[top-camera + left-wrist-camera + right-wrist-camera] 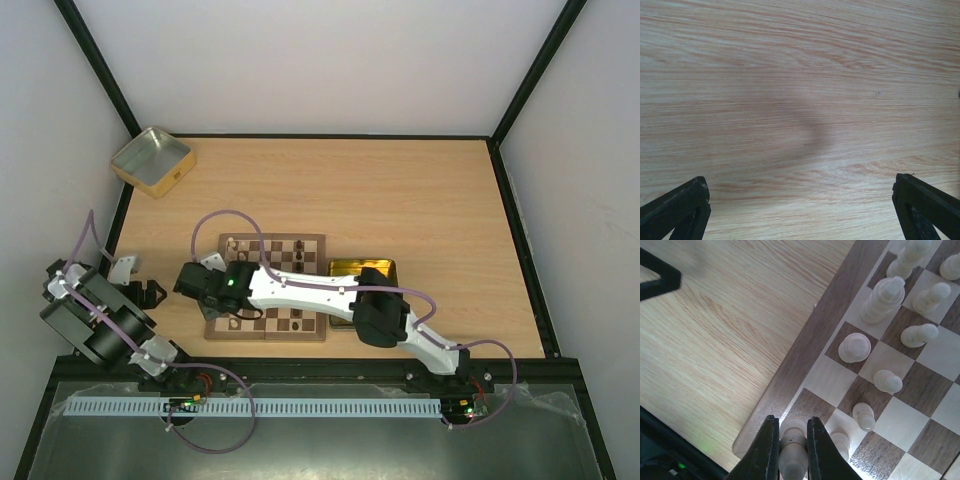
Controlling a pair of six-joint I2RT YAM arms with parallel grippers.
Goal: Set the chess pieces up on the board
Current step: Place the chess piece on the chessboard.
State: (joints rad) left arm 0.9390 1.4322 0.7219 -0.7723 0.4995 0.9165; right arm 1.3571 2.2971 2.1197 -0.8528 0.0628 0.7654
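Right gripper [792, 422] pinching cream piece [792, 452], perhaps a rook, hidden overhead

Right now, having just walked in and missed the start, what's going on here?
The right gripper is shut on a cream piece over a corner of the board; whether the piece touches the square cannot be told. More cream pieces already stand on the squares nearby. The left gripper is open above the table, off to the side, and holds nothing.
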